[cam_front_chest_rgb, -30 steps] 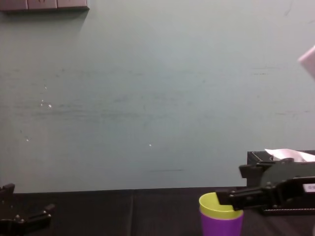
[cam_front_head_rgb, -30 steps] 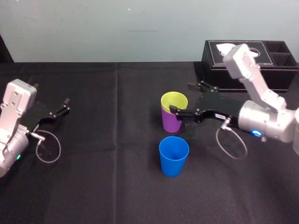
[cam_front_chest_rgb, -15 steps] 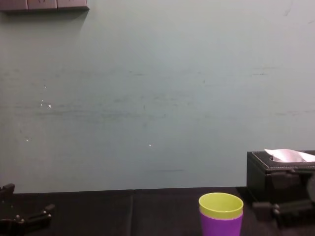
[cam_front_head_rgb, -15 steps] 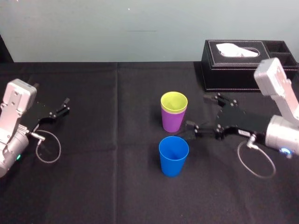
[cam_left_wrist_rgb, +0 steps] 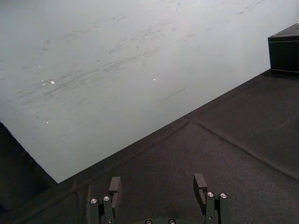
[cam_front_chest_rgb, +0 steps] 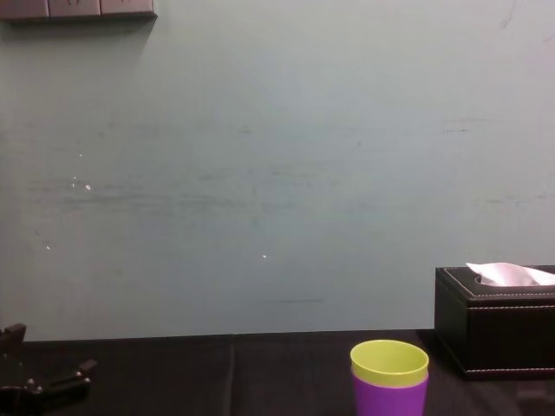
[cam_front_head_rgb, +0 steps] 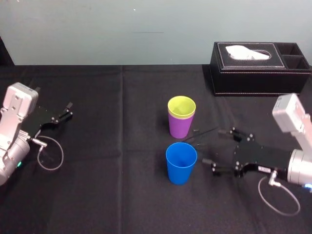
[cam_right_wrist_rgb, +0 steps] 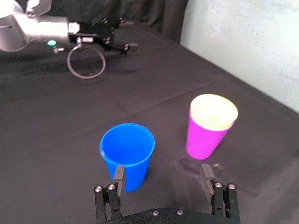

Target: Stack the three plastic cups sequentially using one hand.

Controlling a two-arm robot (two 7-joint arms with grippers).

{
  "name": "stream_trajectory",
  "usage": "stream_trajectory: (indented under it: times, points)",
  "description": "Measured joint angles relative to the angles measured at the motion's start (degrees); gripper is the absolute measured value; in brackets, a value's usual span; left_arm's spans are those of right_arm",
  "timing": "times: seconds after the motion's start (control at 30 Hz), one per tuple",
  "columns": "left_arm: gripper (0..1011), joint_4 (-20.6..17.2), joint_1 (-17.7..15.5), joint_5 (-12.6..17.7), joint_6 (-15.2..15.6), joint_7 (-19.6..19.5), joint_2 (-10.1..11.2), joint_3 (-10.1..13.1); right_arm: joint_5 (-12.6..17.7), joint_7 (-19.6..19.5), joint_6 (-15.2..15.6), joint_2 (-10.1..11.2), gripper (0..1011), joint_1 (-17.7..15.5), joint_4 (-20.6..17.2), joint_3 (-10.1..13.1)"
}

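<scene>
The black worktop (cam_front_head_rgb: 97, 146) carries a tissue box (cam_front_head_rgb: 258, 68) at its far right. The right claw (cam_front_head_rgb: 212, 146) hovers wide and empty just right of the upright blue cup (cam_front_head_rgb: 181, 163). The left claw (cam_front_head_rgb: 67, 110) sits spread at the far left. Just behind the blue cup, the yellow-green cup (cam_front_head_rgb: 181, 106) is nested in the purple cup (cam_front_head_rgb: 178, 127).
</scene>
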Motion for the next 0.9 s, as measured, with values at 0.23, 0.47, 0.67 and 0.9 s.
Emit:
stream_trajectory:
  times: [0.23,0.47,0.67,0.9]
  points:
    - [1011,0.0,0.0,0.0,0.0,0.0,0.0,0.0,-0.36,0.86,-0.27,-0.27,1003,-0.62,0.85,-1.71]
    - [1011,0.0,0.0,0.0,0.0,0.0,0.0,0.0,-1.23,1.51,0.01,-1.63,1003,0.84,2.49,-3.63]
    - [1011,0.0,0.0,0.0,0.0,0.0,0.0,0.0,-1.69,1.92,0.18,-2.45,1003,1.86,3.24,-4.78]
    - [1011,0.0,0.0,0.0,0.0,0.0,0.0,0.0,-2.45,2.16,0.36,-3.11,1003,2.67,3.76,-6.09]
